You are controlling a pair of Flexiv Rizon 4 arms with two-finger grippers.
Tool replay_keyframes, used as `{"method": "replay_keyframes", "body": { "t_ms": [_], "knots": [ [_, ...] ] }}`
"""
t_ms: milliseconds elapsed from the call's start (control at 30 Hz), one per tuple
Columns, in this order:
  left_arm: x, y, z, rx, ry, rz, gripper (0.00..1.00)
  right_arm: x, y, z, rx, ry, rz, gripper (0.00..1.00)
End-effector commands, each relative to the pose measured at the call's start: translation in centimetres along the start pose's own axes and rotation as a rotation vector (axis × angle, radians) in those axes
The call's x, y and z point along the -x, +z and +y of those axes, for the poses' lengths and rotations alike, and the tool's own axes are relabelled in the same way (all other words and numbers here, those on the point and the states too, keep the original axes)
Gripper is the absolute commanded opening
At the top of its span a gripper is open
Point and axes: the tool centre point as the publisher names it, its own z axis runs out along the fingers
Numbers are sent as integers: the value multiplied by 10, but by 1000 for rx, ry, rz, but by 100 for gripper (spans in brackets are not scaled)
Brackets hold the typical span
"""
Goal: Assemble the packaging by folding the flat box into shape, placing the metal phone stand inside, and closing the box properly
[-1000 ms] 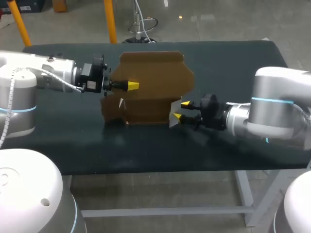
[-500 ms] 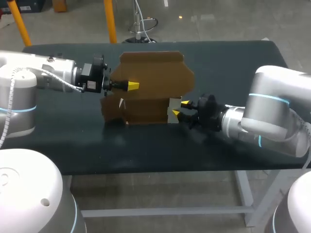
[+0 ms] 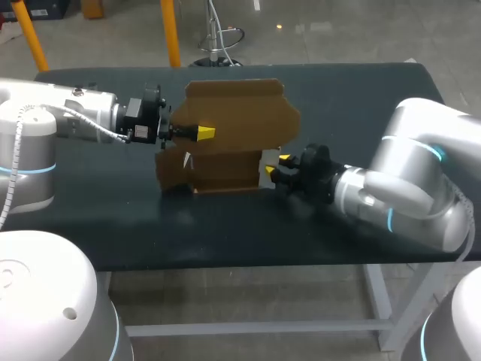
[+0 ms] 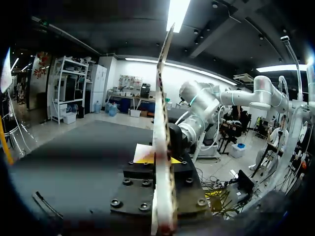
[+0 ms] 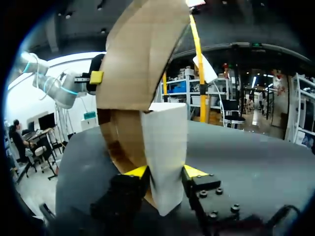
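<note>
Box (image 3: 240,120) — brown cardboard — in left hand (image 3: 204,133)

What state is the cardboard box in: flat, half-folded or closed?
Half-folded and open: the cardboard box stands with its lid panel raised, left gripper clamping that panel, right gripper open around its white side flap.

Box (image 3: 240,120) plain brown, flap (image 3: 267,170) white; fingers (image 3: 204,132) yellow-tipped; table (image 3: 361,90) dark green.

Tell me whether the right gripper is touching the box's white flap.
Touching. The right wrist view shows the white flap between the right gripper's two fingers.
</note>
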Motion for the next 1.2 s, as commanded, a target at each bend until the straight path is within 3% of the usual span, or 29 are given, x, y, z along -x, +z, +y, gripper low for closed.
{"method": "replay_keyframes", "body": {
  "t_ms": [33, 267, 667, 967, 1200],
  "knots": [
    [0, 2, 3, 0, 0, 3, 0, -5, 9, 0, 1, 9, -212, 44],
    [0, 2, 3, 0, 0, 3, 0, -6, 13, 2, -15, 33, -308, 37],
    [0, 2, 3, 0, 0, 3, 0, -4, 21, 8, -101, 56, -464, 36],
    [0, 2, 3, 0, 0, 3, 0, -3, 21, 8, -173, 26, -596, 0],
    [0, 2, 3, 0, 0, 3, 0, -2, 18, 8, -196, -3, -639, 0]
  ]
}}
